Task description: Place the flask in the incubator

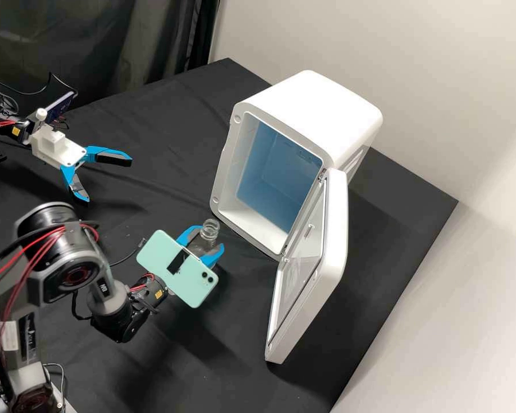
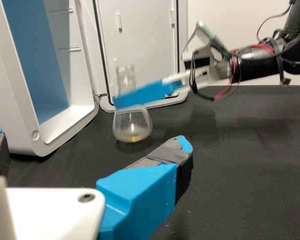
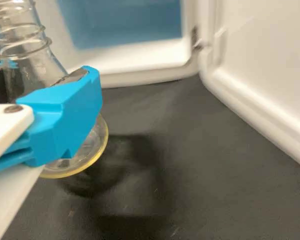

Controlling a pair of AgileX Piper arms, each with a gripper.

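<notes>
**Holding the flask at the incubator's threshold**

The flask (image 1: 210, 229) stands upright, neck up, just in front of the incubator (image 1: 318, 109) and near the lower lip of its opening. The door (image 1: 318, 258) hangs wide open beside it. The right end effector (image 1: 203, 244) has its two blue fingers closed against the flask's sides, one on each flank of the glass below the neck. In the right wrist view a fingertip (image 3: 72, 107) presses the sloping wall above the round base. From the left wrist view the base looks to be on the black surface (image 1: 172, 137) or barely off it; which one cannot be told.

The right arm is by far the nearer one. It lies low and nearly level, its fingers pointing toward the incubator, so the blue-lined chamber is straight ahead beyond the flask. The chamber floor sits above the surface behind a white lip, so the coming move probably needs a lift before the push inward.

The left end effector (image 1: 99, 171) hangs well away from the incubator, its fingers spread wide and holding nothing.
</notes>
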